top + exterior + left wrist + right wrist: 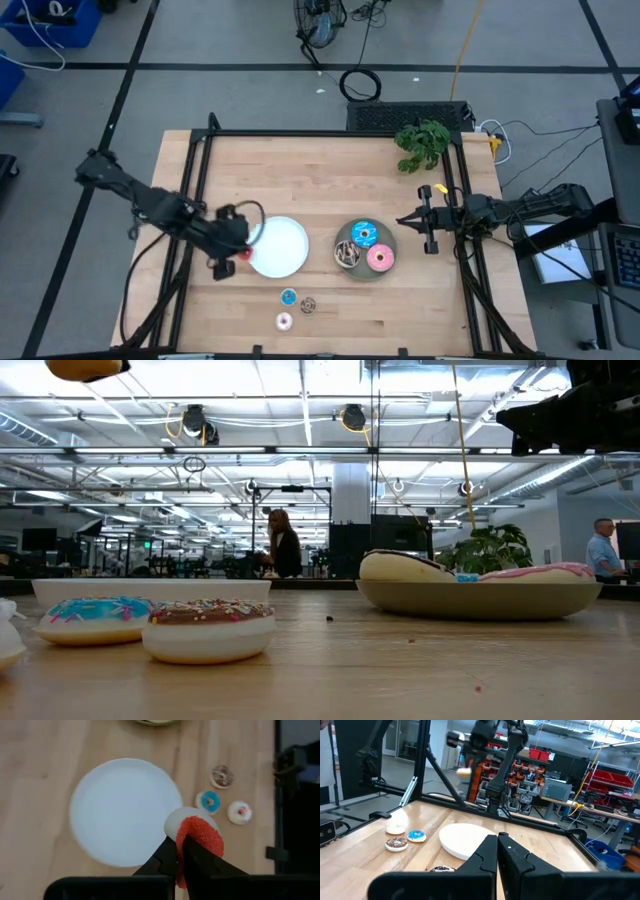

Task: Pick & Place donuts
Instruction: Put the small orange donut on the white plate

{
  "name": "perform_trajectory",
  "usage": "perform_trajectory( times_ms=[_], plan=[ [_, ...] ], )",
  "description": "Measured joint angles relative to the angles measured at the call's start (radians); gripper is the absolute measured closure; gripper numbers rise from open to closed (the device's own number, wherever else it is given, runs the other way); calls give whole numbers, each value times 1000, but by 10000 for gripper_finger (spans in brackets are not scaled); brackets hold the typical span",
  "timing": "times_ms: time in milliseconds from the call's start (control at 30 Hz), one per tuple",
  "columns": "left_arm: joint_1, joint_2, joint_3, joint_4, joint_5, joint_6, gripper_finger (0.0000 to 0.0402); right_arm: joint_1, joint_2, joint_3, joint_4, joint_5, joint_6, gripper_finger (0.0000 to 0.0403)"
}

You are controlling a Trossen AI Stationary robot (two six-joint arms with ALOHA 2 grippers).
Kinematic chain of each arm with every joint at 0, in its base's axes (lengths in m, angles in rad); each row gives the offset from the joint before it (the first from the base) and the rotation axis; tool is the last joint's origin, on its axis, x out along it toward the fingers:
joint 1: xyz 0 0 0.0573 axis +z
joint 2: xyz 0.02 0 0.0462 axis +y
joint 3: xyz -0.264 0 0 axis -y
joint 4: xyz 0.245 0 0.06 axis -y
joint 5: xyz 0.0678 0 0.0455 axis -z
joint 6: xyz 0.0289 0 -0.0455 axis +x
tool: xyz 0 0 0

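My left gripper is shut on the tiny red donut and holds it above the table beside the white plate, at the plate's left edge. The blue striped donut, the brown striped one and the pink one lie in the grey plate. Tiny blue, brown and white donuts lie flat on the wood near the table's near edge. My right gripper waits shut, right of the grey plate. My left gripper pinches the tiny red donut between its two fingers at the ring's edge. The donut is lifted clear of the table; the low view shows it high up. It sits tilted in the hold, with its red top and pale side showing.
A green plant sprig lies at the far right of the table. Black frame bars run along the left and right sides. Bare wood lies between the plates and the far edge. People stand in the room beyond the table.
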Motion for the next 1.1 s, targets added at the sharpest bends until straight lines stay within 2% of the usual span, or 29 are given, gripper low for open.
perform_trajectory(
  times_ms=[133, 233, 367, 567, 733, 833, 933, 1100],
  plan=[
    [3, -61, 0, -81, -55, -43, 394, 0, 0, 0, 0, 1, -15, 403],
    [2, -83, 0, -96, -72, -60, 390, 0, 0, 0, 0, 1, -15, 403],
    [3, -75, 0, -99, -78, -61, 377, -1, 0, 0, 0, 1, -14, 403],
    [26, -51, 0, -99, -82, -71, 394, -1, 0, 0, 0, 1, -13, 403],
    [53, -2, 0, -98, -60, -34, 379, -1, 0, 0, 0, 0, -13, 403],
    [91, 34, 0, -98, -61, -16, 385, -1, 0, 0, 0, -1, -13, 403],
    [144, 89, 0, -98, -61, -1, 394, -1, 0, 0, 0, -2, -13, 403],
    [214, 211, 0, -70, -60, 78, 379, -1, 0, 0, 0, -3, -14, 403]
  ],
)
